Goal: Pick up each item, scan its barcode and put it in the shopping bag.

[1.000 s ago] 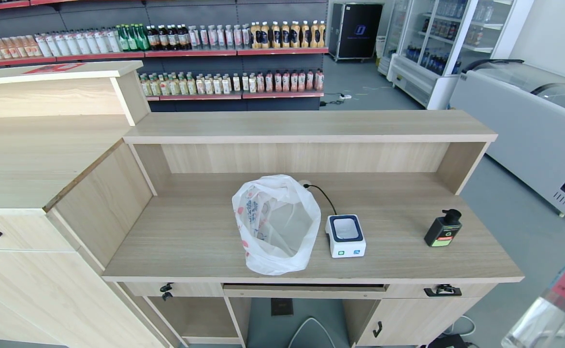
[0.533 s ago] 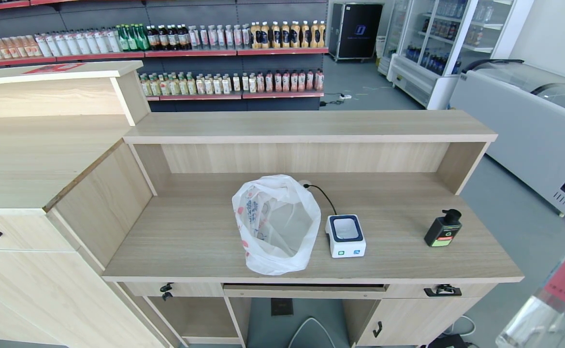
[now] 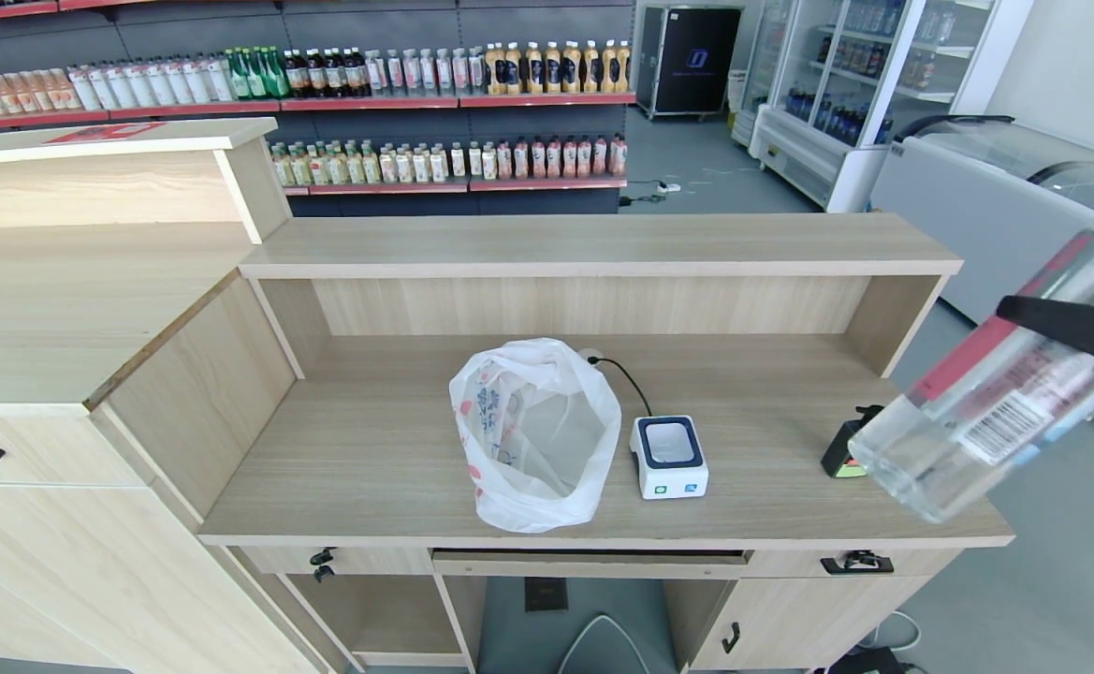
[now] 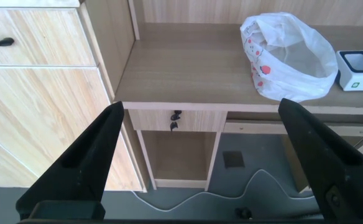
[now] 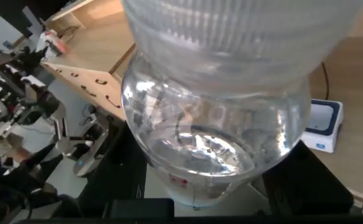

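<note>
A second before, the clear bottle [image 3: 986, 412] had shown only as a sliver in the lower right corner of the head view. By this moment it had risen to the middle of the right edge and reached further into the frame. It lay tilted, base toward the lower left and neck toward the upper right, with its red label and a barcode [image 3: 1005, 426] turned to the camera. Its base now covered the right side of the dark pump bottle [image 3: 838, 456], which had stood fully visible on the right part of the counter [image 3: 369, 468] in both earlier pictures. The shopping bag [image 3: 535, 435], the scanner [image 3: 668, 456] and the pump bottle had not shifted.

The right gripper [image 5: 209, 183] was clamped on the clear bottle. One black finger [image 3: 1071, 332] crossed the bottle's upper side in the head view, and in the right wrist view dark fingers flanked the bottle's shoulder. The bottle was clear throughout; how full it was could not be told.

The shopping bag sat at the centre of the counter, slumped, with its mouth open toward the lower edge of the frame. Only bare white plastic showed inside. The scanner stood just to its right, window up, and its cable [image 3: 621, 377] ran back behind the bag.

The left gripper [image 4: 197, 158] hung in front of the counter, to the left, with its jaws spread wide around nothing.
</note>
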You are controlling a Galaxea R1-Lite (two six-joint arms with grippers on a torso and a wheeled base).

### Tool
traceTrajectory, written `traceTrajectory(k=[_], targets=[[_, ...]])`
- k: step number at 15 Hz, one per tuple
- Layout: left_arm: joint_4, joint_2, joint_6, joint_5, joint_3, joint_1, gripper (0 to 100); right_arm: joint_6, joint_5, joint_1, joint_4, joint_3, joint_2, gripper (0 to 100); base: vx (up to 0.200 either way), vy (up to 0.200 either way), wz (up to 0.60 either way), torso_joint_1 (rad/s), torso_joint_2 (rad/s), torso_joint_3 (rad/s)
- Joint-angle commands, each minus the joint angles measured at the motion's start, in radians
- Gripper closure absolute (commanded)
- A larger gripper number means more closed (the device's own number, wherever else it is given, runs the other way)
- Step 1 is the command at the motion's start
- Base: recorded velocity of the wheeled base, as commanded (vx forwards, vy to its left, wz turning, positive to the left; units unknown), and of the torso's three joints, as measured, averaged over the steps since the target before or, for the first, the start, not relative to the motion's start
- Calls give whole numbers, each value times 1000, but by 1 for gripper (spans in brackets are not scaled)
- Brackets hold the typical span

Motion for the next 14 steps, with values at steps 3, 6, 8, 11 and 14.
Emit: traceTrajectory(k=[3,6,8,11,14], targets=[[0,0,0,0,0,0,0,-336,-128,-182,-212,55,353,100,0,0,0,0,0,0],[0,0,0,0,0,0,0,-629,-128,-306,-278,55,477,100,0,0,0,0,0,0],[0,0,0,0,0,0,0,-792,-126,-356,-390,58,554,100,0,0,0,0,0,0],[0,0,0,0,0,0,0,-1068,-117,-412,-508,67,629,100,0,0,0,0,0,0],[0,0,0,0,0,0,0,-1172,-45,-418,-653,69,681,100,0,0,0,0,0,0]])
